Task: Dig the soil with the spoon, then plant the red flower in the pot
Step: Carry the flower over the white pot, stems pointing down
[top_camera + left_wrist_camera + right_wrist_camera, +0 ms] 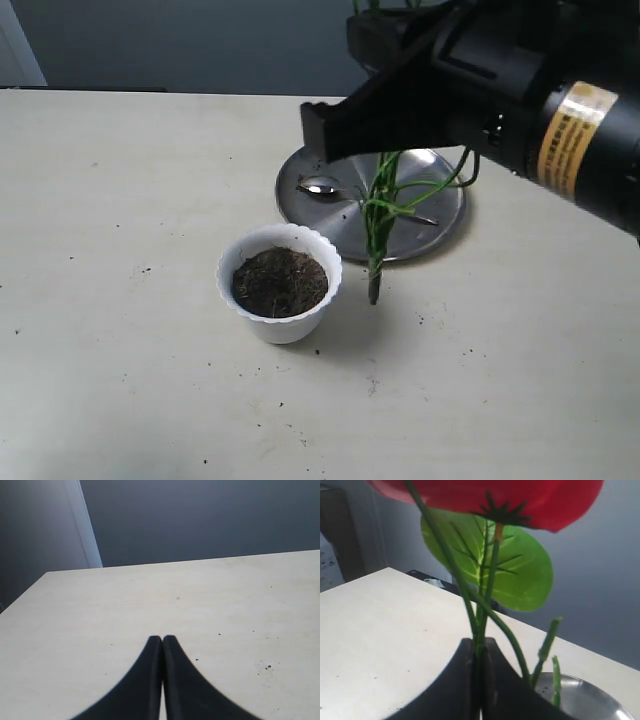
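Observation:
The white scalloped pot (282, 322) stands mid-table, filled with dark soil (280, 282). The spoon (322, 187) lies on the steel plate (445, 215) behind the pot. My right gripper (340, 125) (479, 641) is shut on the green stems of the red flower (520, 495). The stems (377, 235) hang upright below the gripper, their lower end just right of the pot at the plate's front edge. A red bloom and a green leaf (512, 565) rise above the jaws. My left gripper (162, 639) is shut on nothing above bare table and does not show in the exterior view.
Crumbs of soil (372, 382) are scattered on the pale table (120, 250) around and in front of the pot. The right arm's black body with a yellow label (570, 130) fills the upper right of the exterior view, above the plate.

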Motion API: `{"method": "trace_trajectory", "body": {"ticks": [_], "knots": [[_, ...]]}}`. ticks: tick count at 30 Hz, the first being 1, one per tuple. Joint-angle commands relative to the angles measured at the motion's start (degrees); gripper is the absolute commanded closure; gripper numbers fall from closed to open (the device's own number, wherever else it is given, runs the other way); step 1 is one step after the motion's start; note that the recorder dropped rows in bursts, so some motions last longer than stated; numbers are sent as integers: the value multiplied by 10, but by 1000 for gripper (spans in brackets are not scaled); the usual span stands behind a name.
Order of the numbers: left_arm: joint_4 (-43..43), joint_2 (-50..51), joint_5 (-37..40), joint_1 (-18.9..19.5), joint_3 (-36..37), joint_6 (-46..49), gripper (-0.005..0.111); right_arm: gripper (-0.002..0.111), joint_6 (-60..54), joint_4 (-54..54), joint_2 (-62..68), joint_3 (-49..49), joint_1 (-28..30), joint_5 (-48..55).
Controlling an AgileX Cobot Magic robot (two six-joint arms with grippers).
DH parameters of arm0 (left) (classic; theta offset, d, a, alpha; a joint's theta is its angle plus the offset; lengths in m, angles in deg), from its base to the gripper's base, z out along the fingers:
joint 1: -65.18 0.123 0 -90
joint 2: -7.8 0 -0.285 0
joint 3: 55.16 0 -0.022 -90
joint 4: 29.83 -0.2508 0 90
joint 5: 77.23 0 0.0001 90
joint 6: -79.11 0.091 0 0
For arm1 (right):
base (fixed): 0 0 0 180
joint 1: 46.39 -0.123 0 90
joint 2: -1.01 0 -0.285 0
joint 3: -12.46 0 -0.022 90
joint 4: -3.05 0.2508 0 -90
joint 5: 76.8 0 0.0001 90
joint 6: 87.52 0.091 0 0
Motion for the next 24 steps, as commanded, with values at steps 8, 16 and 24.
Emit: {"method": "trace_trajectory", "body": {"ticks": [8,16,24], "knots": [[4,-3,-1,-4,-2,-2,106,109,46,-16,114,-19,1,35],[4,-3,-1,-4,-2,-2,106,109,34,-16,200,-90,1,94],[4,-3,-1,-4,-2,-2,106,109,31,-16,209,-127,1,68]]}}
